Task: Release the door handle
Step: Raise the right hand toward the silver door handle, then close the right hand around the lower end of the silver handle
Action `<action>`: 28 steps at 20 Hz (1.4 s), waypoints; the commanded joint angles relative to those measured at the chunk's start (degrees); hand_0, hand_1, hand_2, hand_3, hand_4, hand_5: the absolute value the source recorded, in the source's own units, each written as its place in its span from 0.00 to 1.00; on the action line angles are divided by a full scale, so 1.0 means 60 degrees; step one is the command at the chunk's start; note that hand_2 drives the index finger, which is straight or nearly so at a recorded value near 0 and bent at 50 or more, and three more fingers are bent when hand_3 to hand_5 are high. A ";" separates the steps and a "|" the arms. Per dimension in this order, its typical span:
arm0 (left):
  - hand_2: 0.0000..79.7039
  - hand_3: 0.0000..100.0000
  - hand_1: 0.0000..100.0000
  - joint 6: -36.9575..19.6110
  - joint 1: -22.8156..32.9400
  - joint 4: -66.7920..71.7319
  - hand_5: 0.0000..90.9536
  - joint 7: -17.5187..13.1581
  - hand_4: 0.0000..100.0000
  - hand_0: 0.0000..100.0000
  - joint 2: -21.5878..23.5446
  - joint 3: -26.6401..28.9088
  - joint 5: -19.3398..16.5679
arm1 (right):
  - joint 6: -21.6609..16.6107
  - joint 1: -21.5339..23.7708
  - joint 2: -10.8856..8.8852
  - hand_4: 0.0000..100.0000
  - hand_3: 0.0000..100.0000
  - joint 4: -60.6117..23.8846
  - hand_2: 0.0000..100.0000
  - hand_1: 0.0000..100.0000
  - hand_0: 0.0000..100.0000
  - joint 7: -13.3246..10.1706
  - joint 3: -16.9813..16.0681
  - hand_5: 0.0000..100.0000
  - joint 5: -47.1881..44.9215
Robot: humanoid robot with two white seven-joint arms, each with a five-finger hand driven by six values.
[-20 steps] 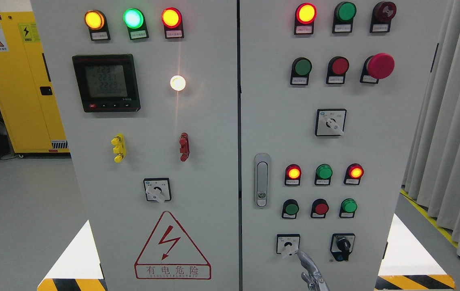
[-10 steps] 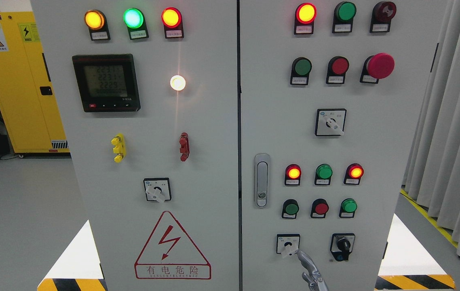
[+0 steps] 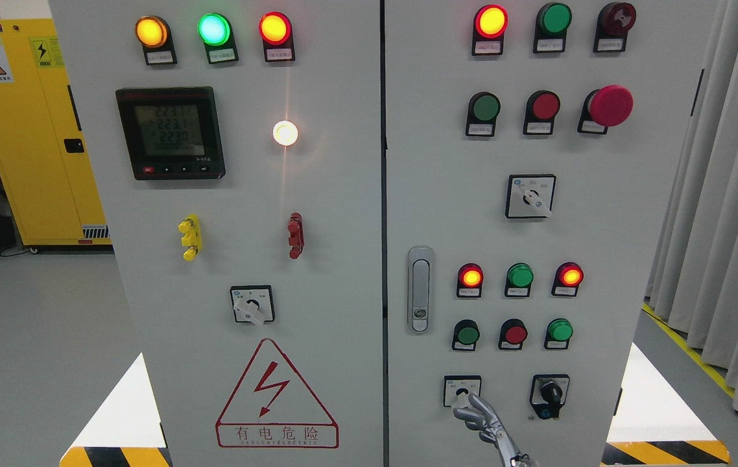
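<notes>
Since the earlier frame, the right hand [image 3: 480, 420] has shifted up and left along the cabinet's right door [image 3: 628, 214]; its fingers [image 3: 471, 415], then a single upright blade, are now curled against the white knob of the lower selector switch [image 3: 462, 392]. Whether they actually pinch the knob cannot be told. Door handle [image 3: 419, 289] sits upright in its recess at the right door's left edge, above and well apart from the hand, untouched. Both doors appear closed, indicator lamps lit.
</notes>
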 commanded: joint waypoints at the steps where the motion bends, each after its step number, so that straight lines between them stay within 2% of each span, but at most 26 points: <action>1: 0.00 0.00 0.56 0.0007 -0.0264 -0.0132 0.00 -0.0004 0.00 0.12 0.0000 0.0000 0.0001 | 0.0460 -0.0657 0.0037 0.94 0.88 0.0434 0.00 0.33 0.40 -0.0305 0.0247 1.00 0.2577; 5: 0.00 0.00 0.56 0.0007 -0.0264 -0.0132 0.00 -0.0004 0.00 0.12 0.0000 0.0000 0.0001 | 0.0476 -0.1243 0.0052 0.96 0.94 0.1019 0.00 0.32 0.39 -0.0335 0.0335 1.00 0.4334; 10: 0.00 0.00 0.56 0.0007 -0.0264 -0.0117 0.00 -0.0004 0.00 0.12 0.0000 0.0000 0.0001 | 0.0476 -0.1815 0.0067 0.97 0.94 0.1533 0.00 0.32 0.39 -0.0846 0.0466 1.00 0.6136; 12: 0.00 0.00 0.56 0.0007 -0.0278 -0.0132 0.00 -0.0004 0.00 0.12 0.0000 0.0000 0.0001 | 0.0476 -0.1962 0.0081 0.97 0.95 0.1723 0.00 0.31 0.38 -0.0906 0.0510 1.00 0.6695; 16: 0.00 0.00 0.56 0.0007 -0.0264 -0.0132 0.00 -0.0004 0.00 0.12 0.0000 0.0000 -0.0014 | 0.0490 -0.2225 0.0081 0.97 0.96 0.2206 0.00 0.31 0.37 -0.1316 0.0511 1.00 0.7398; 21: 0.00 0.00 0.56 0.0007 -0.0264 -0.0132 0.00 -0.0004 0.00 0.12 0.0000 0.0000 0.0001 | 0.0900 -0.2650 0.0081 0.97 0.97 0.2558 0.00 0.31 0.37 -0.1302 0.0540 1.00 0.7868; 28: 0.00 0.00 0.56 0.0007 -0.0264 -0.0117 0.00 -0.0004 0.00 0.12 0.0000 0.0000 0.0001 | 0.1120 -0.3002 0.0081 0.97 0.97 0.2998 0.00 0.31 0.38 -0.1301 0.0511 1.00 0.7898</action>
